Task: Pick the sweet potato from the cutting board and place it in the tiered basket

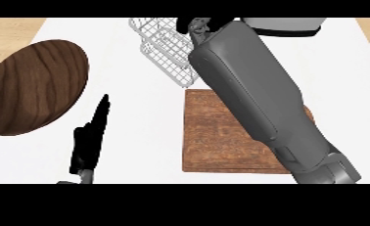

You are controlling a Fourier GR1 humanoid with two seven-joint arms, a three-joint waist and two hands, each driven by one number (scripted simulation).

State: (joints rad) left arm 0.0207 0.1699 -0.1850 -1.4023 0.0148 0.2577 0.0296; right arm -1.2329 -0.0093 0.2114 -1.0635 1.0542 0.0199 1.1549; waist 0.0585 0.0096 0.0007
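The white wire tiered basket (165, 49) stands at the back of the counter, left of my right forearm. That forearm crosses the wooden cutting board (217, 142) and ends at the basket's right rim. Only a small black part of my right hand (196, 25) shows there, above the rim. No sweet potato is visible on the board or in the basket; the arm hides part of both. My left hand (90, 139) rests open at the lower left, fingers up, well apart from the board.
A large round dark wooden board (36, 88) lies at the left edge. A grey and white object (283, 25) sits at the back right, behind my right arm. White counter lies between the round board and the cutting board.
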